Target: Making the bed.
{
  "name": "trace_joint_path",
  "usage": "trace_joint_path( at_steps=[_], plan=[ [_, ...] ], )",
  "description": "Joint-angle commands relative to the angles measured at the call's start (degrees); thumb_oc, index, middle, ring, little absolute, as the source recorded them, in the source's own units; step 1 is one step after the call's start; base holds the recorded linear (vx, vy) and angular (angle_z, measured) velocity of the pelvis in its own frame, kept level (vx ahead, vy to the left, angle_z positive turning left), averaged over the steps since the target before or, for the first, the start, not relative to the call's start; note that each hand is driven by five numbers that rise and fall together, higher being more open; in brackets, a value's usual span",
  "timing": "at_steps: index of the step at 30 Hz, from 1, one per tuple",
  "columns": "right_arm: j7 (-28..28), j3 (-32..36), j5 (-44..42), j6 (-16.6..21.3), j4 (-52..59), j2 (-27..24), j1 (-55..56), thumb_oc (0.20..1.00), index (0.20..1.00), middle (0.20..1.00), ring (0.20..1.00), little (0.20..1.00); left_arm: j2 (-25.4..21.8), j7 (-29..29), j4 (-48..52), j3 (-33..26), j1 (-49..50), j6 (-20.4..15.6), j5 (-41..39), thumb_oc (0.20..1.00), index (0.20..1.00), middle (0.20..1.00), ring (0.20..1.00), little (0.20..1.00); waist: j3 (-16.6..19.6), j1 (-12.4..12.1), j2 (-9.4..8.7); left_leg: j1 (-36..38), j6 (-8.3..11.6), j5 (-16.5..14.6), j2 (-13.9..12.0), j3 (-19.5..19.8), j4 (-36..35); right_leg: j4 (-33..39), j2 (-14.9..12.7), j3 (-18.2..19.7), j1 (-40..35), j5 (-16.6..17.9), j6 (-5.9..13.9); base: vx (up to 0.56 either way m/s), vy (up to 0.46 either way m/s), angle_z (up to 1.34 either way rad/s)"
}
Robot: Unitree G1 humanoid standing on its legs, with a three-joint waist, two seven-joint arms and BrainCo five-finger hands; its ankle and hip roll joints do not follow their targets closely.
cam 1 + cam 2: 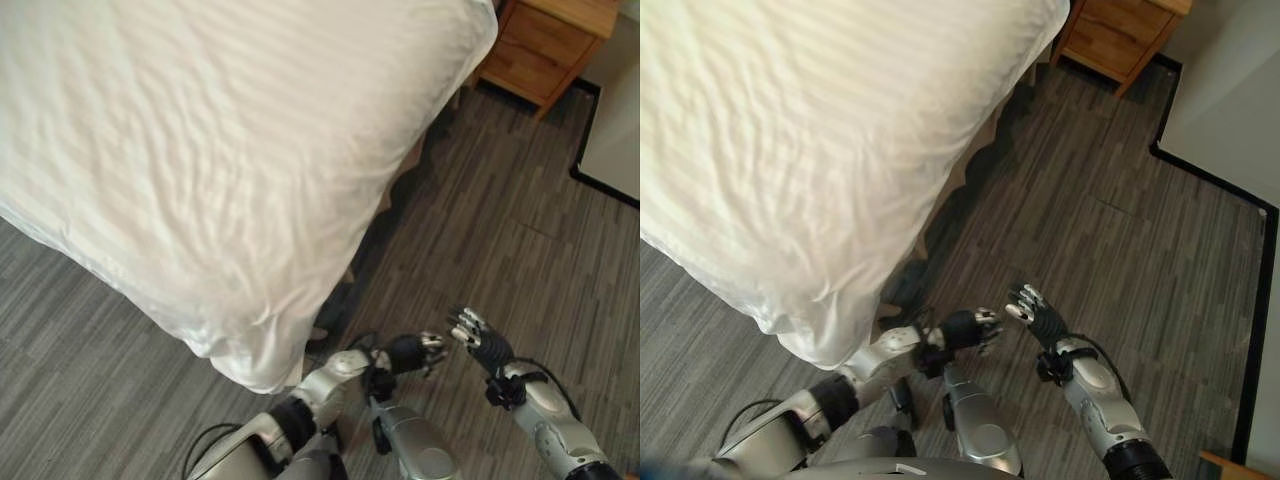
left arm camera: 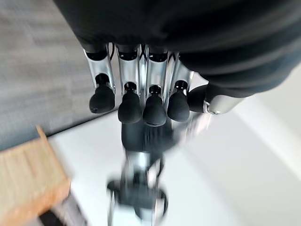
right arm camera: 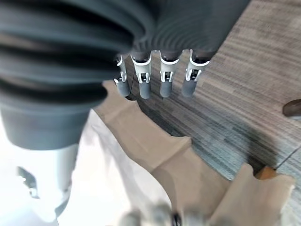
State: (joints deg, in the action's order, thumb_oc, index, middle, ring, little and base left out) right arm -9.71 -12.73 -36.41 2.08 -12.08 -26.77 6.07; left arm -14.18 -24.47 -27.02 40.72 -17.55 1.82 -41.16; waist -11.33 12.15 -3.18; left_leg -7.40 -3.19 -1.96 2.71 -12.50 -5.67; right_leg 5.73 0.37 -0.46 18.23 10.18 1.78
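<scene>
at upper left, the bed (image 1: 200,140) under a smooth white duvet (image 1: 180,200), one corner drooping toward the grey plank floor (image 1: 500,250). beside that corner, the left hand (image 1: 428,349), fingers curled closed, holding nothing. just to its right, fingertips nearly meeting, the right hand (image 1: 472,330), open and empty. at upper right, a wooden nightstand (image 1: 545,40).
</scene>
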Motion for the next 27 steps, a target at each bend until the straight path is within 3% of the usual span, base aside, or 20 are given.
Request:
trace_joint_path(
  at_steps=[1, 2, 5, 8, 12, 19, 27],
  plan=[
    [-0.4, 5.7, 0.3, 4.2, 0.3, 0.6, 0.8, 1.0, 1.0, 1.0, 1.0, 1.0, -4.2, 1.5, 7.1, -8.9, 3.2, -5.7, -7.9, 0.2, 0.2, 0.2, 0.2, 0.2, 0.5, -2.9, 0.64, 0.1, 1.21, -0.3, -0.8, 1.9, 0.7, -0.7, 0.9, -1.5, -7.0, -7.3, 2.28, -0.02, 0.002, 0.06],
    [-0.3, 5.7, 0.3, 4.2, 0.3, 0.6, 0.8, 1.0, 1.0, 1.0, 1.0, 1.0, -4.3, 1.5, 7.2, -8.9, 3.3, -5.7, -7.9, 0.2, 0.2, 0.2, 0.2, 0.2, 0.6, -2.9, 0.61, 0.0, 1.2, -0.3, -0.7, 1.9, 0.7, -0.7, 0.9, -1.5, -6.9, -7.3, 2.28, -0.02, 0.001, 0.04],
    [-1.4, 8.1, 0.7, 4.5, -0.5, 1.6, 3.1, 1.0, 1.0, 1.0, 1.0, 1.0, -7.5, 4.0, 12.1, -22.1, 10.1, -8.6, -10.8, 0.2, 0.2, 0.2, 0.2, 0.2, 1.1, -4.6, 0.53, -0.2, 1.27, 0.1, -0.6, 2.2, 0.7, -0.7, 0.8, -2.0, -6.8, -7.3, 2.2, -0.02, -0.002, 0.1],
    [-2.8, 9.7, 1.6, 4.1, -0.7, 1.8, 4.0, 1.0, 1.0, 1.0, 1.0, 1.0, -10.1, 5.4, 15.1, -30.0, 13.7, -10.6, -8.7, 0.2, 0.2, 0.2, 0.2, 0.2, 0.9, -5.6, 0.62, -0.6, 1.37, 0.3, -0.6, 2.5, 0.7, -0.7, 0.8, -2.5, -6.6, -7.2, 2.09, -0.03, 0.007, 0.05],
    [-4.0, 9.8, 1.8, 3.5, -1.3, 1.7, 3.3, 1.0, 1.0, 1.0, 1.0, 1.0, -9.5, 5.2, 14.9, -33.3, 15.1, -10.3, -9.4, 0.2, 0.2, 0.2, 0.2, 0.2, 0.4, -6.1, 0.73, -1.1, 1.4, 0.7, -0.6, 2.7, 0.7, -0.7, 0.7, -2.8, -6.4, -7.0, 2.02, -0.02, 0.01, 0.11],
    [-5.0, 9.0, 1.5, 2.8, -1.1, 0.9, 1.9, 1.0, 1.0, 1.0, 1.0, 1.0, -9.2, 5.0, 13.0, -31.2, 14.6, -10.1, -6.4, 0.2, 0.2, 0.2, 0.2, 0.2, -0.3, -6.2, 0.83, -1.7, 1.43, 1.1, -0.6, 3.1, 0.7, -0.7, 0.7, -3.2, -6.0, -6.8, 1.98, -0.01, 0.003, 0.03],
    [-3.9, 6.8, 1.2, 2.9, -1.0, 0.6, -0.2, 1.0, 1.0, 1.0, 1.0, 1.0, -6.8, 4.6, 9.4, -20.8, 7.7, -8.6, -4.2, 0.2, 0.2, 0.2, 0.2, 0.2, -1.0, -5.2, 0.76, -3.1, 1.57, 1.4, -0.7, 2.8, 0.7, -0.7, 0.8, -3.0, -4.5, -6.5, 2.06, 0.0, 0.0, 0.0]
  ],
)
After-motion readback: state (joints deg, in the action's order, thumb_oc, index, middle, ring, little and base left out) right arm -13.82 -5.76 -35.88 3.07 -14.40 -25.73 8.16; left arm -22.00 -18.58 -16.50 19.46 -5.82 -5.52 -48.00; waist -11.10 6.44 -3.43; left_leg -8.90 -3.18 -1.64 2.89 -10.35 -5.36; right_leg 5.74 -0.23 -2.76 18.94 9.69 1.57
